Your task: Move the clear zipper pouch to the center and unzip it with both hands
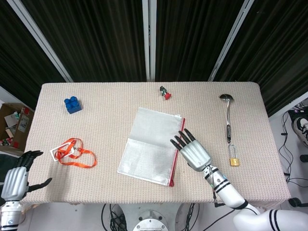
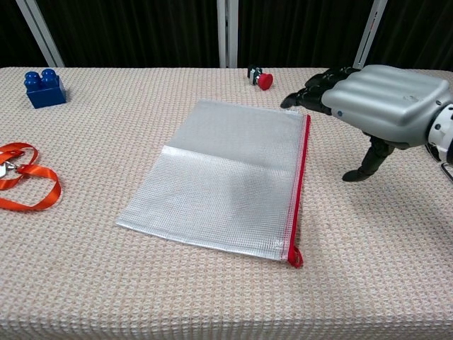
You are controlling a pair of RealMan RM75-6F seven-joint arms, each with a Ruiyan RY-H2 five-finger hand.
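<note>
Black curtain panels with pale vertical rails close off the far side; in front of them stands the table (image 1: pixel 269 187), covered in a beige woven cloth.

Pouch position: the clear zipper pouch (image 1: pixel 150 146) lies flat near the middle of the table. Its red zipper (image 2: pixel 301 185) runs along the right edge, and what I judge to be the pull (image 2: pixel 294 260) sits at the near end of that edge. I judge the centering step complete; unzipping is not yet begun.

My right hand (image 2: pixel 382 106) hovers just right of the zipper with fingers spread, holding nothing. My left hand (image 1: pixel 17 178) is at the near left corner of the table, well apart from the pouch, also empty with fingers apart.

Recommended procedure, as I judge it:
1. Bring my left hand across to press on the pouch beside the zipper's near end.
2. Pinch the pull with my right hand; it is small and lies flat on the cloth, so approach low.
3. Draw the pull along the zipper line toward the far end, keeping tension straight.

Risk: without the anchor, the light pouch will likely slide or fold. The orange lanyard (image 1: pixel 73 152) lies on the left hand's path; pass above it.
</note>
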